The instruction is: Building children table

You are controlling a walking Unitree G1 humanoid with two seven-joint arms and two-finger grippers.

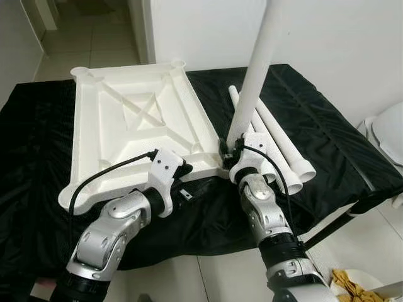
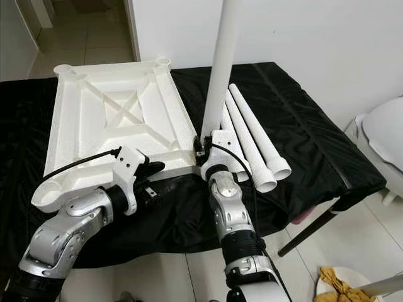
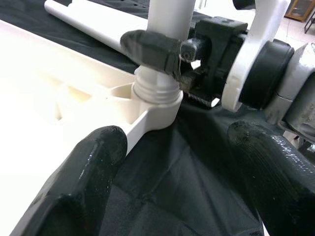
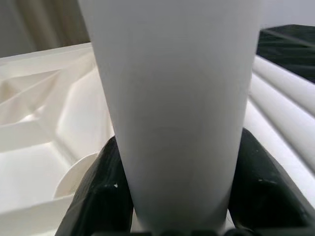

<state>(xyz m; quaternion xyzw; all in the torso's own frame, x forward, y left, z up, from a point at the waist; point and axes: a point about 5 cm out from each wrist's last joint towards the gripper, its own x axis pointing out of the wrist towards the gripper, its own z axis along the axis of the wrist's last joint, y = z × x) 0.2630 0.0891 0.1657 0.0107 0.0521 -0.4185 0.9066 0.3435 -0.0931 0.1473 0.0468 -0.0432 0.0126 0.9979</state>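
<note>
White plastic tabletop (image 1: 135, 119) lies upside down on the black cloth (image 1: 327, 135). Right gripper (image 1: 232, 153) is clamped on an upright leg (image 1: 257, 75) in its near corner socket — left gripper (image 3: 172, 182), fingers apart, hovers beside that corner; spare legs (image 1: 286, 148) lie alongside.

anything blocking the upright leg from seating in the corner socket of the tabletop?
Nothing visible does. The right gripper clamps the upright leg just above its threaded end, which already sits in the corner socket of the upside-down tabletop. The left gripper is open, hovering near that corner over the black cloth.
</note>
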